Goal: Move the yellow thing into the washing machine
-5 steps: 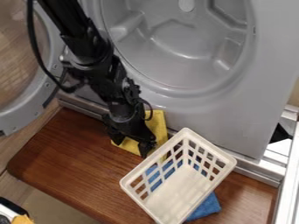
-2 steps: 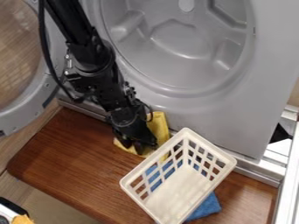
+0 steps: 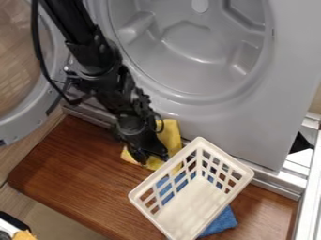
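Gripper (image 3: 154,158) closed; we note brown wooden board (image 3: 76,171), grey washing machine (image 3: 251,124) alongside, yellow cloth (image 3: 169,136) creased beneath the gripper.

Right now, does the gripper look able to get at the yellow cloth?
Likely yes: the gripper is down at the yellow cloth, with nothing apparent between them, though the white basket crowds one edge.

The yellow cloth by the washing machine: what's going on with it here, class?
A robot arm's gripper is down at the yellow cloth, which lies on the wooden board outside the open washing machine. Whether it has hold of the cloth, I can't tell. Beside them is a white basket, with a blue cloth partly under it.
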You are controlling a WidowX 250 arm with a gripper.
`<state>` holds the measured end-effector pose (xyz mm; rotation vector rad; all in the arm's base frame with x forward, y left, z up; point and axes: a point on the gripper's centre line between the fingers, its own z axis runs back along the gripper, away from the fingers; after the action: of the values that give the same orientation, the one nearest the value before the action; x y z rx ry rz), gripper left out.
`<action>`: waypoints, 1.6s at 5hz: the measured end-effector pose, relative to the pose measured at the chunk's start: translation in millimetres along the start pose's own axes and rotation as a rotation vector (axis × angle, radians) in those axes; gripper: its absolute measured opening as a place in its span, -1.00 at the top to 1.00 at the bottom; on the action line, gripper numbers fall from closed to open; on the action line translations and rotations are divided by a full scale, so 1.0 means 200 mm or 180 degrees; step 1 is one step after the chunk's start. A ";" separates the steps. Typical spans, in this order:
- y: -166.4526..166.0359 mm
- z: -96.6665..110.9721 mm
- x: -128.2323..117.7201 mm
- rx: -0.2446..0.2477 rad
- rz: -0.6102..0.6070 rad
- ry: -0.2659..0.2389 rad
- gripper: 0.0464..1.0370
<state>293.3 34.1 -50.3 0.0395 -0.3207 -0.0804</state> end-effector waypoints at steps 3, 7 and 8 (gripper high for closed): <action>-0.01 0.46 0.07 -0.0034 -0.0281 -0.0273 0.99; -0.04 0.67 0.46 -0.0067 -0.0653 -0.0749 0.99; -0.03 0.51 0.56 -0.0143 -0.0698 -0.0644 0.99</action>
<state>367.3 15.5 81.0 0.0219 -0.5160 -0.3104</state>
